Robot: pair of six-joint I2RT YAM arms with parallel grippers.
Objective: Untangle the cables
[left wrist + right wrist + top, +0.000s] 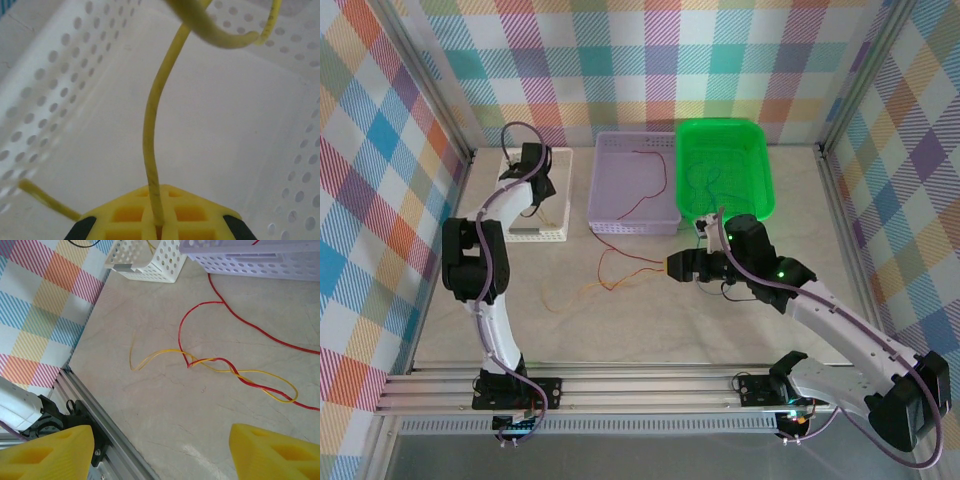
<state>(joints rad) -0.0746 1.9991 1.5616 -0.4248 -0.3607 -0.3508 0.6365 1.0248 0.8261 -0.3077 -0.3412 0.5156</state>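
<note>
Pastel check walls [720,60] close in a pale, stone-look table [650,330], with three baskets along its far side: a white basket [540,237] on the left, a lavender basket [630,227] in the middle and a green basket [750,150] on the right.

The left gripper [540,188] is down inside the white basket, and its wrist view shows the fingers pressed together on a held yellow cable [150,130], which rises from the pinch and curls over above the basket floor.

The right gripper [672,266] hovers over the middle of the table with its fingers spread and nothing between them. Below it lies the knot of the job. A red cable [181,330] comes down from the foot of the lavender basket and twists several times around a loose yellow cable [160,352] flat on the table. Whether that yellow strand joins the one in the left pinch I cannot tell.

I judge the sorting part-way done: one yellow cable is at its basket, another red is in the lavender one, and the red-yellow twist is the step in hand.

The next move looks like the right arm's. It should lower onto a single strand well clear of the crossings — the yellow's free left end seems the easiest — and close on it alone. It can then draw that strand away from the red so the turns slip out instead of tightening. Thin wires lying flat leave little to grip, so the fingertips must nearly meet the table.
</note>
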